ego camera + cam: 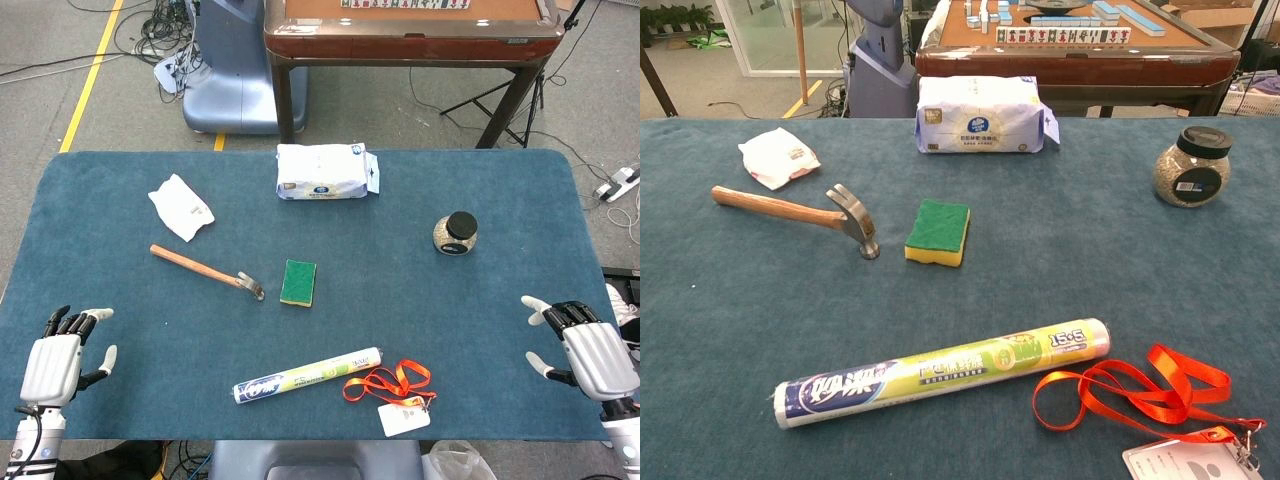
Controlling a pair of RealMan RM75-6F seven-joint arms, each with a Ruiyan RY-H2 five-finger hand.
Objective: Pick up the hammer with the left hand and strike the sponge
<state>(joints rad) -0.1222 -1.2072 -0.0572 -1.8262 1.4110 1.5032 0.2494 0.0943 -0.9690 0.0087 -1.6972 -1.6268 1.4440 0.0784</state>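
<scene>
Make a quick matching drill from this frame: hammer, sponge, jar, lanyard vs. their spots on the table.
Things:
1. hammer
2. sponge
3. jar
4. lanyard

Places:
A. near edge, beside the plastic-wrap roll
B. right part of the table, standing alone
C. just right of the hammer head
D. below the white packet, on the left hand side

Pairs: 1-D, 2-C, 3-B, 4-A

The hammer (207, 271) lies just left of the sponge (298, 282); the tissue pack (326, 171) sits behind them, the roll (307, 375) in front.
</scene>
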